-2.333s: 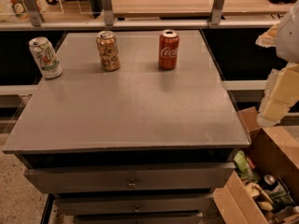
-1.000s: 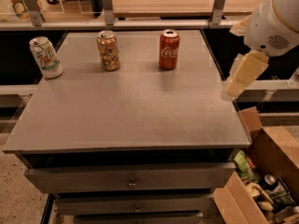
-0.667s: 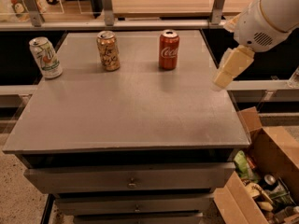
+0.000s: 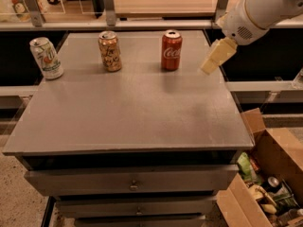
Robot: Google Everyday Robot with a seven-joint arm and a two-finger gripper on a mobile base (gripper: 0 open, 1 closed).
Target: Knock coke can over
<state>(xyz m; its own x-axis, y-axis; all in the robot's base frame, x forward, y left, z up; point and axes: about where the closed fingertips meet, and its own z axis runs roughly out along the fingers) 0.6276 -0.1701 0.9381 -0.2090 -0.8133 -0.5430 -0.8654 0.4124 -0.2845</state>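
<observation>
Moving in from the right, the hand [image 4: 209, 66] has come closer to the coke can [image 4: 171, 50] and hangs near its right side, not touching. It is open. The coke can stands straight up at the back of the bench [image 4: 132, 112], top up, name facing front.

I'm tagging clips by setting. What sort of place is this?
Probably a lab or office workspace rather than a home: a grey drawer cabinet serves as the table, and a cardboard box of discards sits beside it. The gripper hovers just right of the coke can in the camera view.
</observation>
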